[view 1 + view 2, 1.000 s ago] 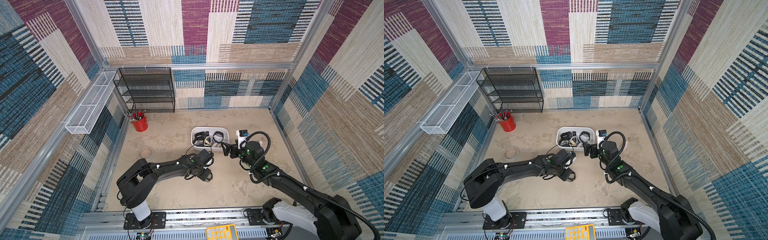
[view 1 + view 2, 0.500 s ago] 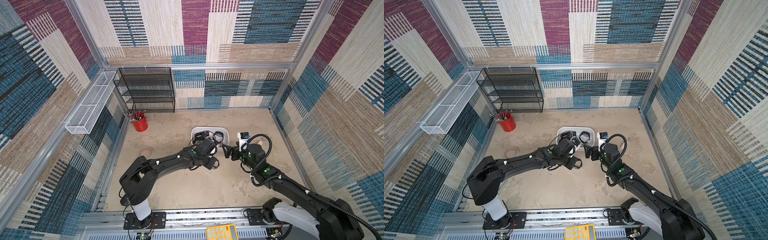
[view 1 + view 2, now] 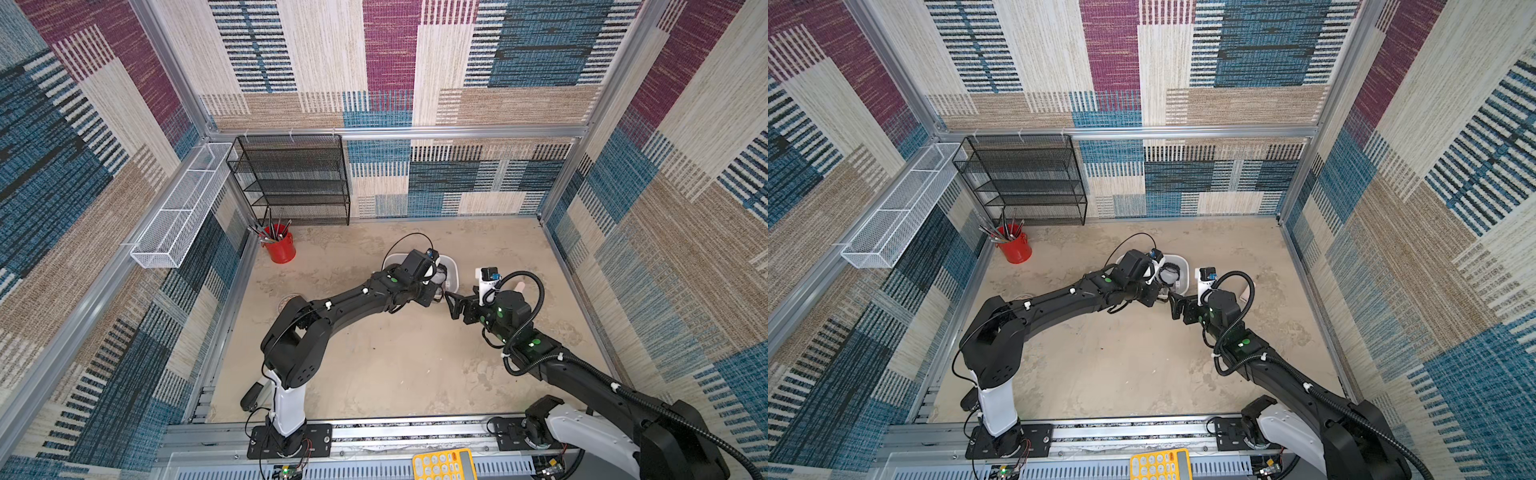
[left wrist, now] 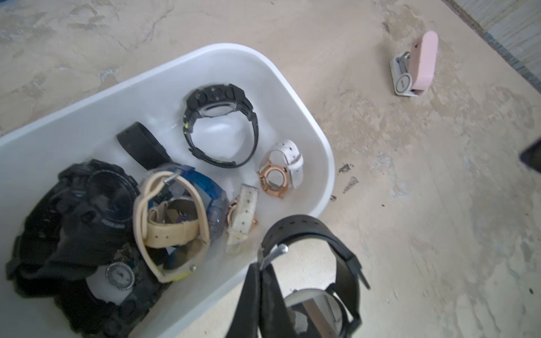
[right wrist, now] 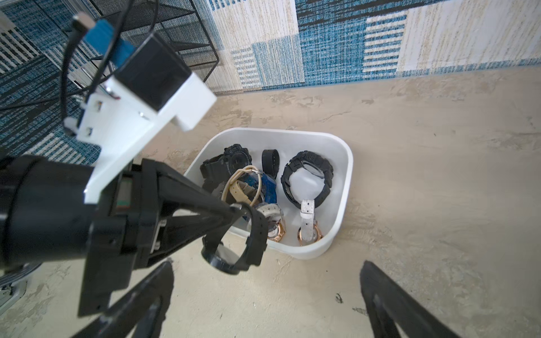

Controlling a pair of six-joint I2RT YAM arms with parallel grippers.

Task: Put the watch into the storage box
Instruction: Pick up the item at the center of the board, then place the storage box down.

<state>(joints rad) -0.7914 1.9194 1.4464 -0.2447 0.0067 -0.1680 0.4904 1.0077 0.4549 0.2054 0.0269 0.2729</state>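
Just outside the storage box's (image 5: 342, 204) wall, over bare table (image 5: 439, 210), the black watch (image 5: 253, 234) dangles by its strap, pinched near the buckle (image 4: 276, 251) in my left gripper (image 5: 234, 209), while my right gripper (image 5: 266, 263) stands spread wide nearby, holding nothing. Letting go now would drop it outside the box, and so thin a pinch could let it swing or slip.

A: What is the storage box (image 4: 272, 85) like?
B: White smooth plastic, rounded corners, low walls, flat on the table (image 4: 409, 204), several other watches (image 4: 222, 125) lying inside.
A: And the watch (image 4: 307, 231)?
B: Black strap buckled into a loop, round glassy face. It hangs tilted, strap pinched in the left fingers (image 5: 196, 194), just beside the box's rim, not inside.
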